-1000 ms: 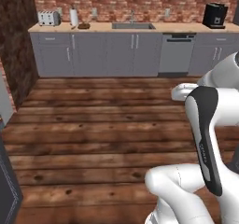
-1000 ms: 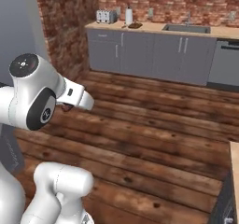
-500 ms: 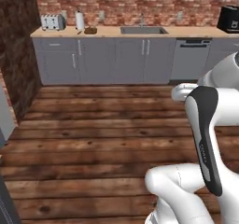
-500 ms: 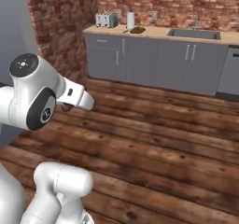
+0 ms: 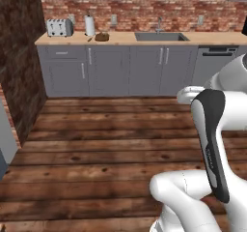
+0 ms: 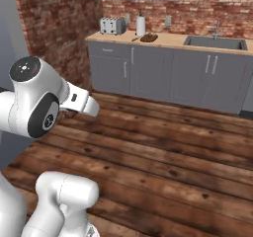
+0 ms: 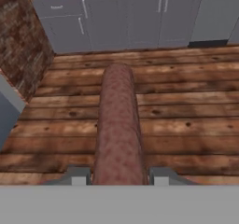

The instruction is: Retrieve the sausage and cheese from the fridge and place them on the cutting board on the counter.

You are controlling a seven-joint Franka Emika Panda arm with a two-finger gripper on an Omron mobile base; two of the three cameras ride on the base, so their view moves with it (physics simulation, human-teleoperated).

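Note:
In the hand view the sausage (image 7: 117, 125), a dark reddish-brown cylinder, sticks out forward from my gripper (image 7: 118, 174), which is shut on its near end, one fingertip (image 7: 77, 174) on each side. It hangs above the plank floor. Far ahead, the dark oval cutting board (image 5: 102, 36) (image 6: 148, 37) lies on the wooden counter (image 5: 125, 36) (image 6: 173, 41), between the paper roll and the sink. A slate-grey edge of the fridge (image 5: 5, 139) (image 7: 7, 111) stands at the left. The cheese is out of view.
A toaster (image 5: 59, 28) and a paper towel roll (image 5: 89, 25) stand left of the board. A sink (image 5: 160, 36) and a dishwasher (image 5: 212, 64) lie to its right. A brick wall (image 5: 21, 57) juts out on the left. Open wooden floor (image 5: 106, 139) stretches toward the cabinets.
The whole picture has shifted: the base has moved, so the counter and cabinets look nearer and further right. The arm holds the same pose, still gripping the sausage.

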